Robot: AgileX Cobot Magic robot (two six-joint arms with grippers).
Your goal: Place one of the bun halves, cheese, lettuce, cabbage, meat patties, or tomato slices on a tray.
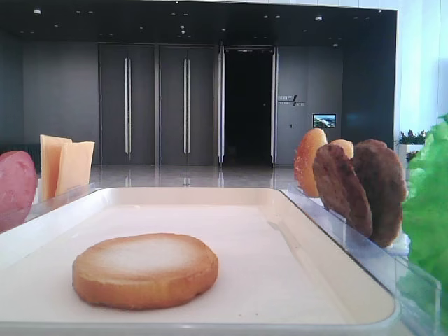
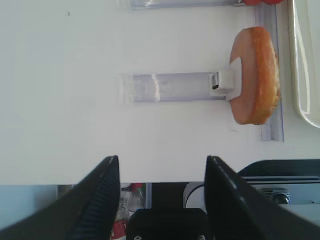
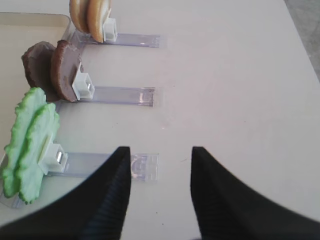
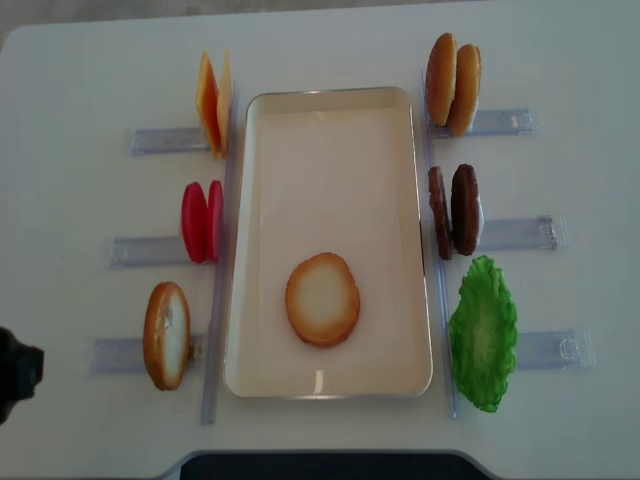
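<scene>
One bun half [image 4: 322, 298], pale face up, lies flat on the cream tray [image 4: 330, 130]. Other bun halves [image 4: 452, 84] stand in clear holders, one of them at the left [image 2: 255, 75]. Cheese [image 4: 212, 103] and tomato slices [image 4: 201, 220] stand left of the tray, meat patties [image 4: 454, 210] and lettuce [image 4: 483, 332] to its right. My left gripper [image 2: 162, 167] hangs open and empty over the table's near left edge, away from the bun. My right gripper [image 3: 160, 152] is open and empty beside the lettuce [image 3: 27, 145] holder.
Clear plastic holder rails [image 4: 515, 232] stick out sideways from each ingredient on both sides of the tray. The table's front edge [image 2: 150, 182] lies just under my left gripper. Dark equipment [image 2: 280, 175] sits below that edge.
</scene>
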